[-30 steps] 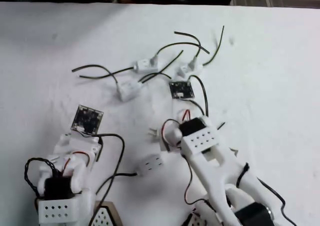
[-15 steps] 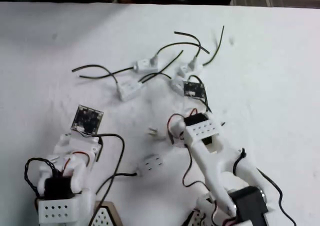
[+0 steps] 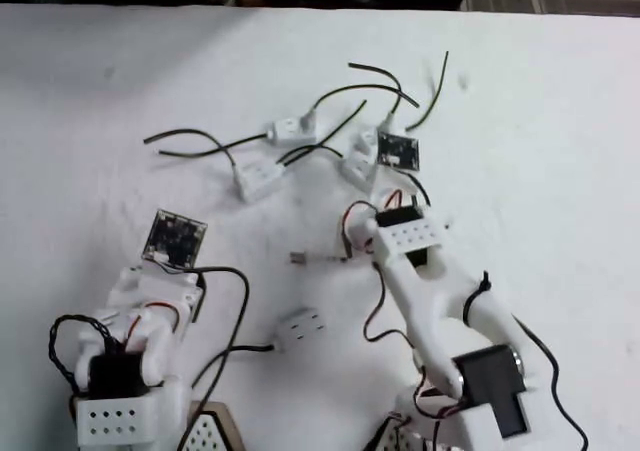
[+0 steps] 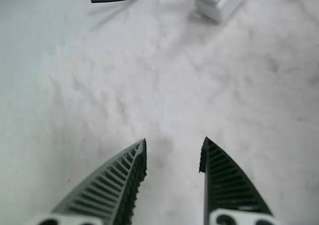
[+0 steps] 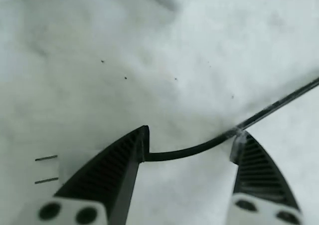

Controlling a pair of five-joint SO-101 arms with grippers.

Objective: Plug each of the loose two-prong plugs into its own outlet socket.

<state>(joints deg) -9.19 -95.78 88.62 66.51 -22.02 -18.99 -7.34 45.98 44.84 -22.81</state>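
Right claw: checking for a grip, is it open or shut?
Open: the right claw has its fingers well apart, with a black cable crossing the gap between them.

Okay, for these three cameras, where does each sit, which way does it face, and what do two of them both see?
High view: fixed above the table, looking down; shows the left arm and right arm.
Left wrist view: on the left wrist, facing down past the open left pincer toward a white socket.
Right wrist view: on the right wrist, facing down past the open right pincer, a cord crossing between its fingers.
Shared: the loose plug in the high view is the plug beside the right pincer.
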